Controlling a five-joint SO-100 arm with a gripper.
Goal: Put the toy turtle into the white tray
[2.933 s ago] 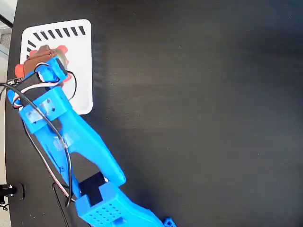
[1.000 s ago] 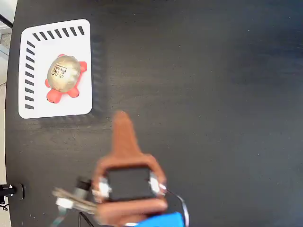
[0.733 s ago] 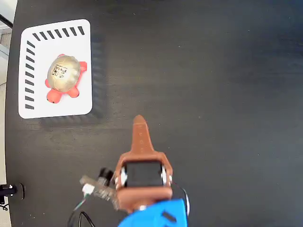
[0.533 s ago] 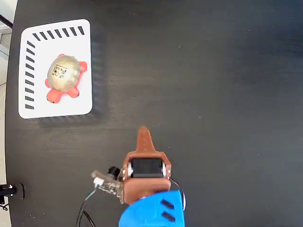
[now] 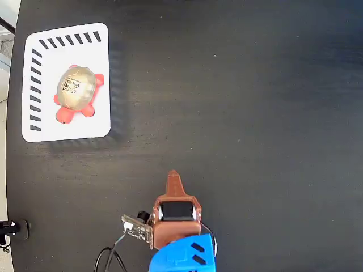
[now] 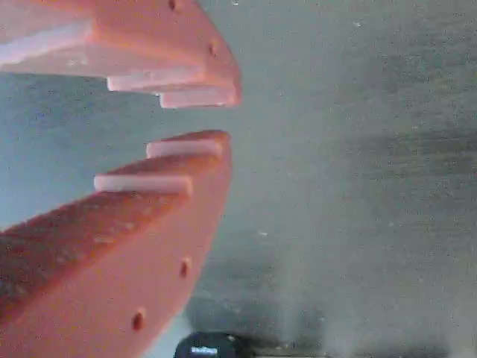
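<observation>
resting inside white tray point(image 5: 101, 79), toy turtle point(image 5: 76, 90) near slotted edge

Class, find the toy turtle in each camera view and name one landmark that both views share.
Fixed view: the toy turtle lies in the white tray, upper left of the picture.
Wrist view: not in it; only the gripper, slightly parted and empty, over dark tabletop.
Shared landmark: the gripper, at the bottom centre of the fixed view, and the black table.

Toy turtle point(image 5: 77, 92): red body, shiny gold-grey domed shell, dark mark on top; upright, resting inside white tray point(image 5: 96, 56). Tray flat on table, up-left of gripper point(image 5: 173, 174), well apart.
</observation>
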